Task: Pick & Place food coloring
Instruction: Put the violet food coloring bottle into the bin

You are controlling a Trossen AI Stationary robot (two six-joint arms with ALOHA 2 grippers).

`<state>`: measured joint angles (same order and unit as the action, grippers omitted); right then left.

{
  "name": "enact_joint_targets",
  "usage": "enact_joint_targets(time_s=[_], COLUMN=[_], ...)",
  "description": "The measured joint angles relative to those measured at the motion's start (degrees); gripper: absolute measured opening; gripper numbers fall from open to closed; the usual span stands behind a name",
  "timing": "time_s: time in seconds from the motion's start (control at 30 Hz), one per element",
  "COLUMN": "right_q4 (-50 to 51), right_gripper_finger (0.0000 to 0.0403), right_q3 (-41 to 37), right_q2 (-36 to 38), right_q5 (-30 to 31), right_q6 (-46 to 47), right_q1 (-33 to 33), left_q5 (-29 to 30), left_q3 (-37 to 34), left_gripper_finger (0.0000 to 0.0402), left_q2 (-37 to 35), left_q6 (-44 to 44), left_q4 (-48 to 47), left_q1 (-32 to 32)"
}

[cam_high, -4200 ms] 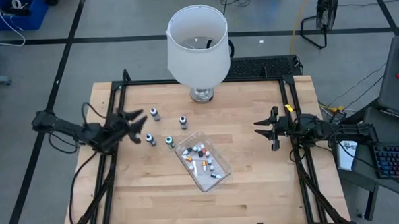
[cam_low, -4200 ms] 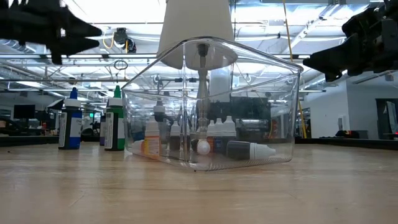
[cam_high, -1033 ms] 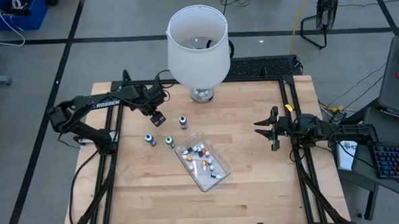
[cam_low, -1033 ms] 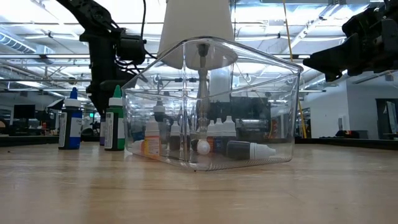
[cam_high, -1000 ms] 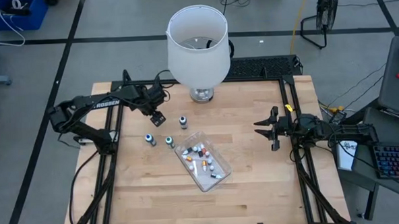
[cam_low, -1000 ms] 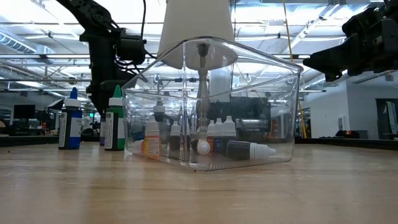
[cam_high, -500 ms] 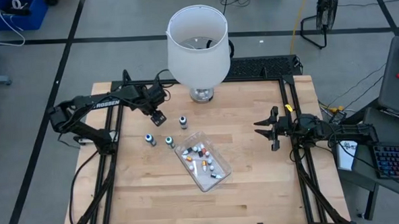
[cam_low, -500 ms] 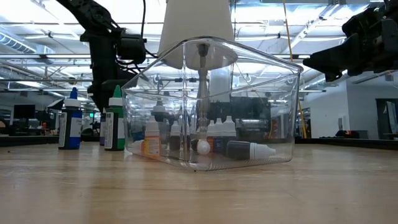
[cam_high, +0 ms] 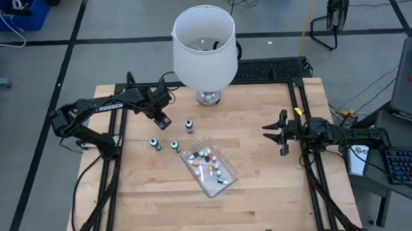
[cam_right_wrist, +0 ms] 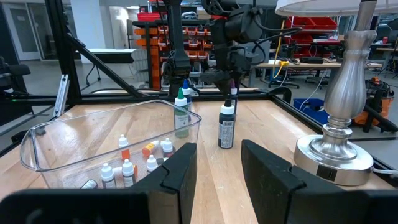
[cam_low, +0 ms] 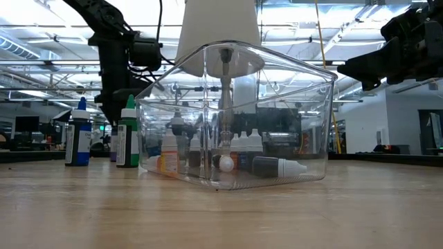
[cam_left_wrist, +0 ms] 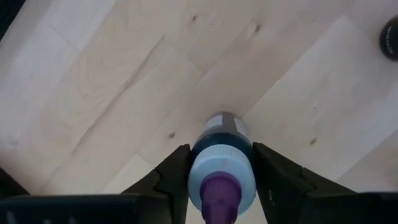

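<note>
Food coloring bottles stand upright on the wooden table: a blue-capped one [cam_high: 155, 143], a green-capped one [cam_high: 174, 145] and a dark one [cam_high: 189, 124]. Several more lie in the clear tray [cam_high: 209, 165]. My left gripper [cam_high: 162, 120] points down at the table's far left, shut on a dark bottle with a purple tip [cam_left_wrist: 221, 186]. My right gripper [cam_high: 276, 133] waits open at the table's right edge, held level and clear of everything. My left gripper pinches the purple-tipped bottle between its two fingers [cam_left_wrist: 174, 177], at the pale collar [cam_left_wrist: 200, 169] just under the cap. The fingers come from above and point down, one on each side. The bottle stays upright with its base on the wood.
A big white lampshade [cam_high: 203, 46] on a metal base [cam_right_wrist: 336, 155] stands at the far middle of the table. The clear tray sits near the centre, slanted. Black frame rails [cam_high: 120, 133] run along both sides. Bare wood lies toward the near edge.
My left gripper has come down and across to the purple-tipped bottle and has shut on it. The bottle has not moved.
</note>
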<state>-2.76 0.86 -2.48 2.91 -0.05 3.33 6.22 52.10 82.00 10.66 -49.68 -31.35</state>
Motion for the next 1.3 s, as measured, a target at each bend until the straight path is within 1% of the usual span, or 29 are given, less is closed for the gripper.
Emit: enact_joint_targets(time_s=[0.23,0.33,0.43,0.5,0.57,0.77,0.9,1.0,1.13,1.3], right_q4=[0.0,0.0,0.0,0.0,0.0,0.0,0.0,0.0,0.0,0.0], right_gripper_finger=[0.0114,0.0114,0.0114,0.0114,0.0114,0.0114,0.0114,0.0114,0.0114,0.0114], right_q3=[0.0,0.0,0.0,-0.01,-0.02,0.0,0.0,0.0,-0.01,-0.01], right_q2=[0.0,-0.02,-0.02,-0.02,-0.02,-0.02,0.0,0.0,0.0,-0.02], right_q5=[0.0,0.01,0.01,0.01,0.01,0.01,0.01,0.01,0.01,0.01], right_q6=[0.0,0.0,0.02,0.02,0.0,0.01,0.0,0.0,0.01,0.01], right_q1=[0.01,0.02,0.02,0.01,0.02,0.0,0.02,0.0,0.01,0.0], left_q5=[0.06,-0.29,0.78,2.69,2.94,3.55,7.25,9.01,8.36,5.63], left_q3=[0.24,2.44,6.67,10.19,14.33,26.23,32.13,35.92,40.04,43.69], left_gripper_finger=[0.0149,0.0149,0.0149,0.0149,0.0149,0.0149,0.0149,0.0149,0.0149,0.0149], left_q2=[-0.48,-1.83,-3.34,-4.11,-4.83,-4.4,-1.07,2.41,8.9,16.56], left_q6=[0.62,1.54,3.96,5.91,7.04,9.99,10.95,10.91,9.04,5.04], left_q4=[-2.09,-3.89,-7.4,-11.36,-14.43,-15.85,-15.23,-14.95,-15.22,-15.36], left_q1=[1.36,3.54,6.43,9.45,12.89,24.63,32.38,36.77,40.76,43.54])
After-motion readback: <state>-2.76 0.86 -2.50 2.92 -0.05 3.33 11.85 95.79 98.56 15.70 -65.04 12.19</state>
